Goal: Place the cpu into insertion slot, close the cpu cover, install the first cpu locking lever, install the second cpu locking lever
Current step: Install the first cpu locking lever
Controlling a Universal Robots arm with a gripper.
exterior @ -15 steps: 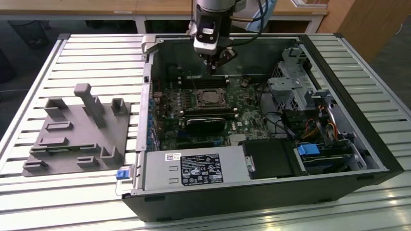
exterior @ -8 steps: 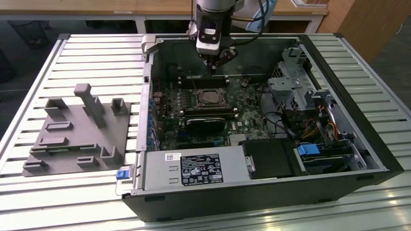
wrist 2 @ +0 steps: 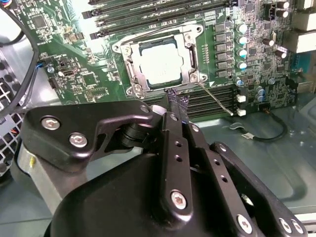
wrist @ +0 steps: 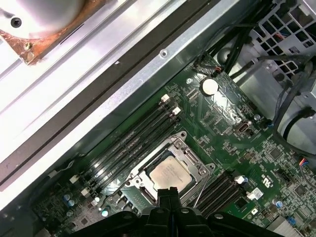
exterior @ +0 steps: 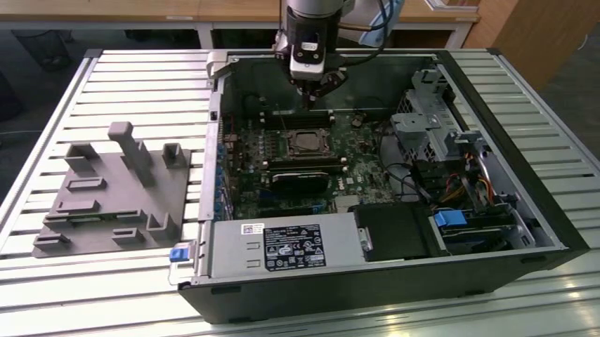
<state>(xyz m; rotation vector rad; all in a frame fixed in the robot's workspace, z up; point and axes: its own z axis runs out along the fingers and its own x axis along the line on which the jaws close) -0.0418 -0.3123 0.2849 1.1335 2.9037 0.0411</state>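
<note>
The cpu point(wrist 2: 160, 61) point(wrist: 170, 173) point(exterior: 305, 142) lies flat in the insertion slot point(wrist 2: 129, 89), its silvery top showing. The cpu cover point(wrist 2: 186, 43) point(wrist: 191, 159) rests down over it, framing the chip through its window. One thin metal locking lever point(wrist 2: 217, 101) sticks out from the socket's corner across the memory slots. My gripper point(wrist 2: 177, 104) point(wrist: 168, 193) point(exterior: 314, 97) hangs above the board just off the socket's edge, toward the case's back wall. Its fingers are shut with nothing between them.
The open computer case point(exterior: 553, 210) lies on a slatted metal table. Long memory slots point(wrist 2: 158, 15) flank the socket. A black heatsink block point(exterior: 300, 184), the power supply point(exterior: 281, 246), a drive cage point(exterior: 440, 112) and cables crowd the inside. A grey fixture point(exterior: 112, 189) stands at the exterior view's left.
</note>
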